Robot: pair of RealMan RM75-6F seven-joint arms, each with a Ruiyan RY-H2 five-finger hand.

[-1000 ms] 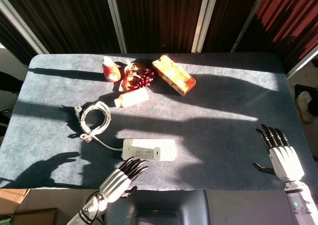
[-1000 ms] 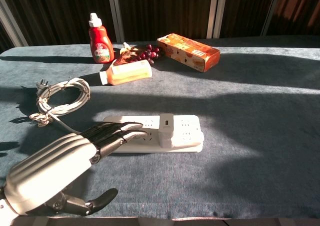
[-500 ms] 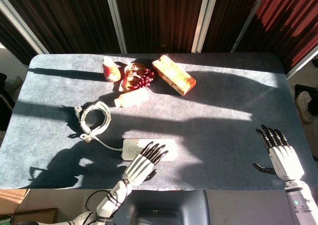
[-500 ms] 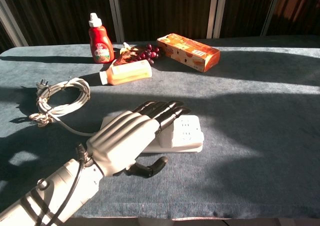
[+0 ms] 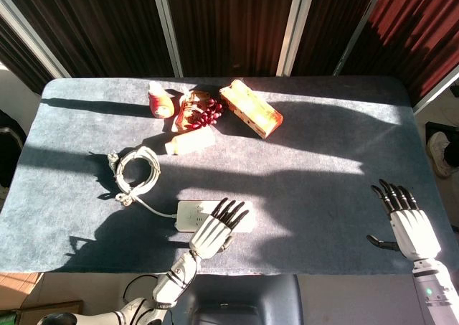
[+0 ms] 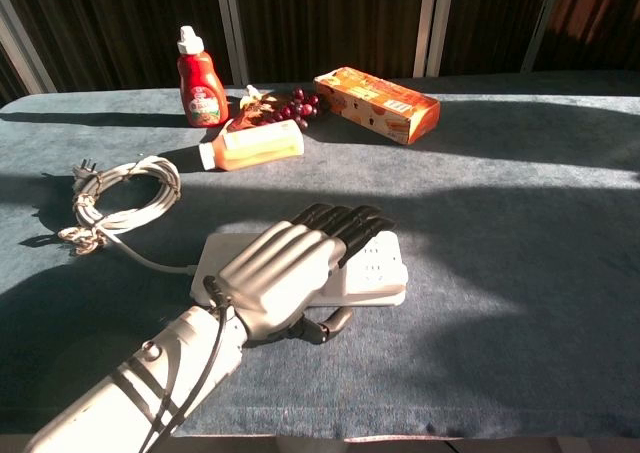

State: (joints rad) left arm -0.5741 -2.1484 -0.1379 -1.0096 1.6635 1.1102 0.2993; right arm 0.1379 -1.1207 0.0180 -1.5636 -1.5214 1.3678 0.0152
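Note:
My left hand (image 5: pixel 214 230) (image 6: pixel 290 270) lies flat over the white power strip (image 5: pixel 188 214) (image 6: pixel 378 265) near the table's front edge, fingers stretched out across its top and thumb hanging at its near side. It covers the strip's middle; whether it presses down I cannot tell. The strip's cable runs left to a coiled white cord with a plug (image 5: pixel 136 171) (image 6: pixel 118 203). My right hand (image 5: pixel 405 223) hovers open at the table's front right corner, fingers spread, holding nothing. It shows only in the head view.
At the back stand a red ketchup bottle (image 5: pixel 158 100) (image 6: pixel 199 83), a lying orange juice bottle (image 5: pixel 190 140) (image 6: pixel 253 144), dark red grapes (image 5: pixel 210 110) (image 6: pixel 297 104) and an orange carton box (image 5: pixel 250 107) (image 6: pixel 378 103). A grey-blue cloth covers the table (image 5: pixel 330 160) (image 6: pixel 520 233).
My left hand has moved forward and to the right, from the strip's left end onto its middle, and now lies over it. The right hand stayed nearly still.

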